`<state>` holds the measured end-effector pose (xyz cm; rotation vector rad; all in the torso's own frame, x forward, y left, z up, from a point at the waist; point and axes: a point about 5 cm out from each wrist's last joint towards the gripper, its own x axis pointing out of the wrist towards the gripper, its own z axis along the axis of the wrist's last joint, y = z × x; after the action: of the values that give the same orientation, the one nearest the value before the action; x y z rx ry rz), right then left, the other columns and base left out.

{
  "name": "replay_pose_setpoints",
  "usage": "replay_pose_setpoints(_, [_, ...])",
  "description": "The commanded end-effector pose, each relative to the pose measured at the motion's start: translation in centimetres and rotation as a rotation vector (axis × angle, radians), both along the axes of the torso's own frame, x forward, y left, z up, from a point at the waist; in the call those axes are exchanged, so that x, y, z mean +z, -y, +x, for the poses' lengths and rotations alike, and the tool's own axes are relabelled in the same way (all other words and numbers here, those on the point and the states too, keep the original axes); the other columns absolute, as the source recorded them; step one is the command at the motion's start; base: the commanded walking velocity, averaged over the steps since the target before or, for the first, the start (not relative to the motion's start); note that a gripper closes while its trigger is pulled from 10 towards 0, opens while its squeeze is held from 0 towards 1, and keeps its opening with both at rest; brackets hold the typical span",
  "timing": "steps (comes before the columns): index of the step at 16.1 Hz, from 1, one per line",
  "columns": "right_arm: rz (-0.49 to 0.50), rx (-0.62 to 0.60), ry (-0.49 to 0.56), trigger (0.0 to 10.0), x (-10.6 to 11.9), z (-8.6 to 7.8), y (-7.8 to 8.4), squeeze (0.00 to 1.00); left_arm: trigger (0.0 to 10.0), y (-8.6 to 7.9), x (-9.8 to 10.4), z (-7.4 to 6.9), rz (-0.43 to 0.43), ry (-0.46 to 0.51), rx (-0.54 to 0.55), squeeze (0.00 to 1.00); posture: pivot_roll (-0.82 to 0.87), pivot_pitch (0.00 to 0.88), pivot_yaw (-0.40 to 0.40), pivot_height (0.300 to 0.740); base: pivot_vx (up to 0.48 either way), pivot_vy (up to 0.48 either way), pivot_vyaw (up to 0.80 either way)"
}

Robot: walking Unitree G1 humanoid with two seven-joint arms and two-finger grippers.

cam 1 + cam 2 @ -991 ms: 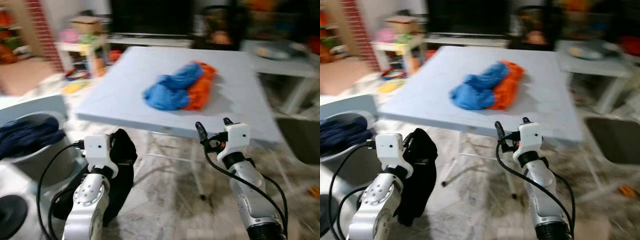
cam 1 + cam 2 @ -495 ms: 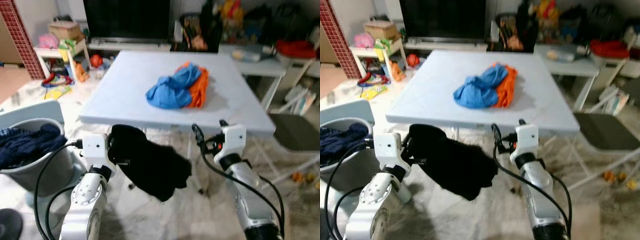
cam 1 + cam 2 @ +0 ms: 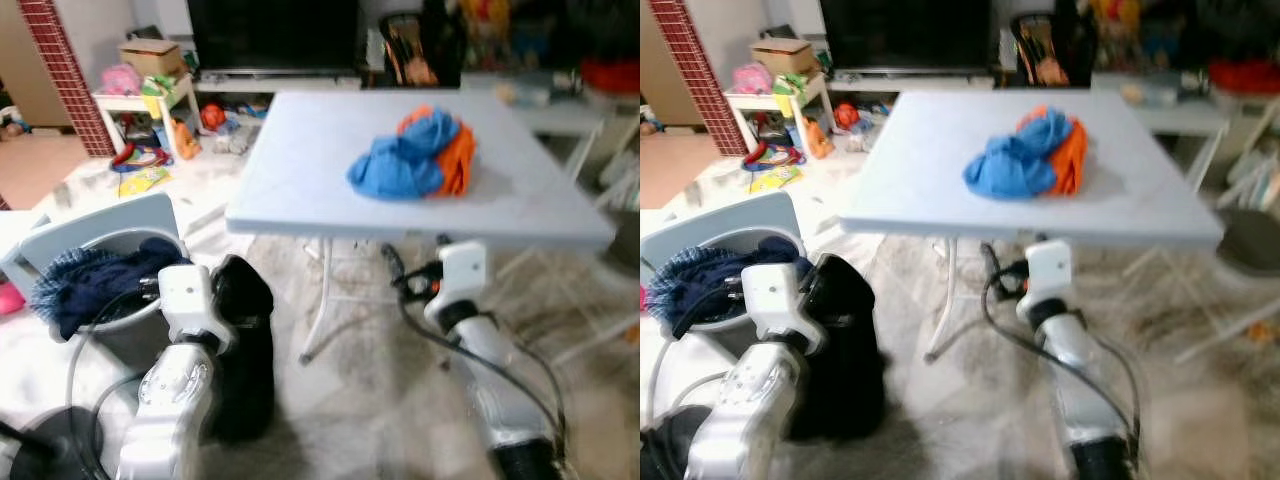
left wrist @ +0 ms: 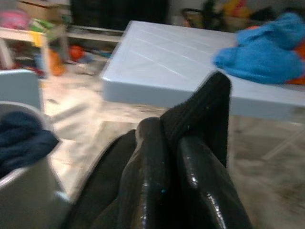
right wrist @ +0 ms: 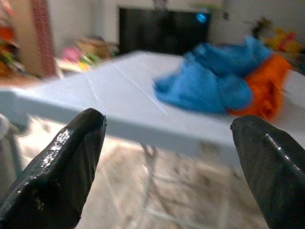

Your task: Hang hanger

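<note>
Carrying black garment pinched in closed left end effector, right end effector wide open, empty; risk: cloth slipping free or snagging the surface edge.

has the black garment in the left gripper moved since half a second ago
Yes. The black garment then spread out toward the right gripper; now it hangs straight down beside the left gripper, nearer the grey basket.

The left gripper had its fingers closed on a black cloth garment, low and short of the pale blue table. The right gripper, fingers spread wide, pointed toward that table's near edge.
</note>
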<state>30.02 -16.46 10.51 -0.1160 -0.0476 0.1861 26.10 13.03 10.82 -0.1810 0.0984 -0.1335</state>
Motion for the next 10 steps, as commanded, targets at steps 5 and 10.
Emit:
replay_pose_setpoints(5, [-0.006,-0.003,-0.02,10.0,0.03,0.28,-0.52,0.0,10.0,-0.43,1.12,0.41,0.008,0.044,-0.003,0.0,-0.05,0.0,0.018,0.74,0.0,0.48,0.0])
replay_pose_setpoints(10, [0.03,0.013,-0.024,10.0,0.0,0.25,-0.76,0.0,10.0,-0.41,1.47,0.27,-0.011,0.086,-0.015,0.0,-0.05,0.0,0.009,0.74,0.0,0.192,0.0])
